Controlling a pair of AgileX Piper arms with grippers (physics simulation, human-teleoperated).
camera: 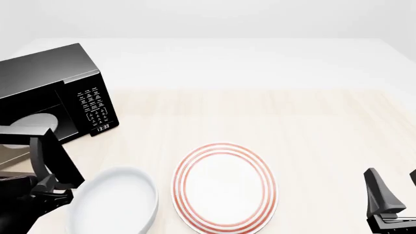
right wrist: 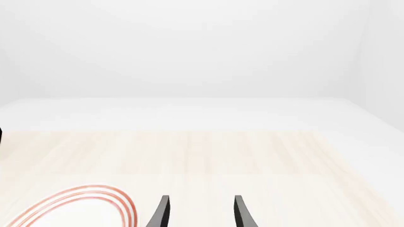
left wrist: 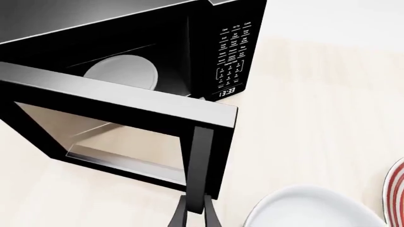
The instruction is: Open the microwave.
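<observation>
The microwave (left wrist: 126, 94), just one, sits right ahead of the left gripper (left wrist: 196, 208), which is clamped on its door handle (left wrist: 200, 165). The door is open. One striped plate (camera: 224, 187), one white bowl (camera: 117, 204). The front and right wrist views show the right gripper (right wrist: 198, 213), fingers apart

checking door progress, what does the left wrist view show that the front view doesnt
Only the left wrist view shows the door window. Only the front view shows the right gripper, open and idle, and the whole red-ringed plate. Both show the microwave with its door swung open, the keypad clock and the white bowl.
</observation>
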